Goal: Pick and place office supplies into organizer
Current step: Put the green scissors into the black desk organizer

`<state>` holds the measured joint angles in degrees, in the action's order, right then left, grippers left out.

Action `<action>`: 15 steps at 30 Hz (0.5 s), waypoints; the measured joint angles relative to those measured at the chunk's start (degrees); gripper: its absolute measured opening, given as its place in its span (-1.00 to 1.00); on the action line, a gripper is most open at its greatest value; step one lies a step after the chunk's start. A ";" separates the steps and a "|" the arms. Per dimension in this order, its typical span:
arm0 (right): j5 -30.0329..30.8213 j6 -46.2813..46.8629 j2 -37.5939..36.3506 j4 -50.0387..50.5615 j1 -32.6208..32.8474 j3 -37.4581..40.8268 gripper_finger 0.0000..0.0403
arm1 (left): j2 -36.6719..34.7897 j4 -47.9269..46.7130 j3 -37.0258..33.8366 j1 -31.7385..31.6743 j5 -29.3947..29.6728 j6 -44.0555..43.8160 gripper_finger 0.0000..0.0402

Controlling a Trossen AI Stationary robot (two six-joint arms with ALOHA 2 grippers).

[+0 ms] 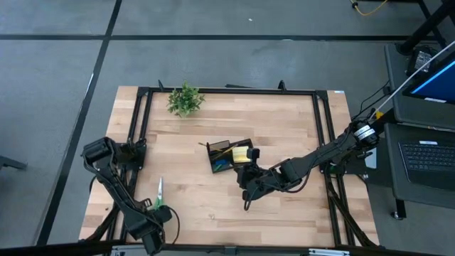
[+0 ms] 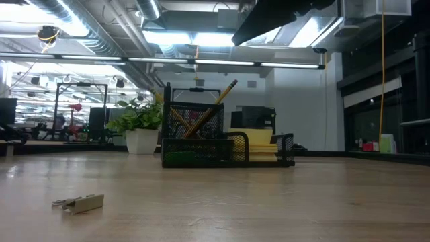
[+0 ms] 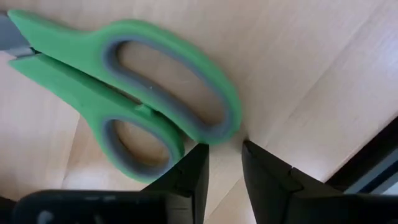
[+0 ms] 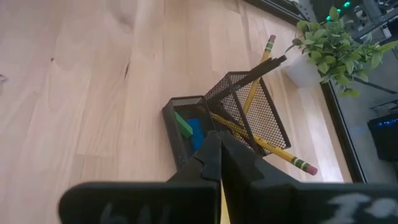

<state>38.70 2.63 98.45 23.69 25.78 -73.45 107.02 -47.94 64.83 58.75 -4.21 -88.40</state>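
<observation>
The green-handled scissors [image 3: 143, 93] lie flat on the table near its left near corner [image 1: 160, 193]. My left gripper [image 3: 224, 152] is open, with its fingers at the rounded end of the handle loops [image 1: 160, 212]. The black mesh organizer [image 1: 226, 158] stands mid-table. Its tall section holds pencils [image 4: 280, 155] and a black pen. A low compartment holds the blue block [image 4: 196, 132] and the green piece [image 4: 183, 124]. The yellow sticky pad [image 2: 259, 141] sits in its right end. My right gripper [image 4: 219, 146] is shut and hovers above the organizer's right end [image 1: 247, 171]. My left gripper has one fingertip [image 3: 198, 155] at the rim of the scissors' larger handle loop [image 3: 214, 134]; whether it touches, I cannot tell. The other finger stands beside the loop over bare wood. The scissors rest flat on the table.
A small potted plant [image 1: 185, 98] stands near the far edge, left of centre. Black frame rails [image 1: 138, 128] run along the table's left, far and right sides. Bare wood lies between the scissors and the organizer [image 2: 201, 144].
</observation>
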 joint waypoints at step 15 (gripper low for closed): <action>-0.01 -0.13 0.00 -0.20 -1.28 0.00 -0.98 | -4.89 -8.51 -0.21 0.12 4.09 -0.03 -0.55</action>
<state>38.70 2.50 98.45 23.49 24.50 -73.45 102.13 -56.45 64.62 58.87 -0.12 -88.43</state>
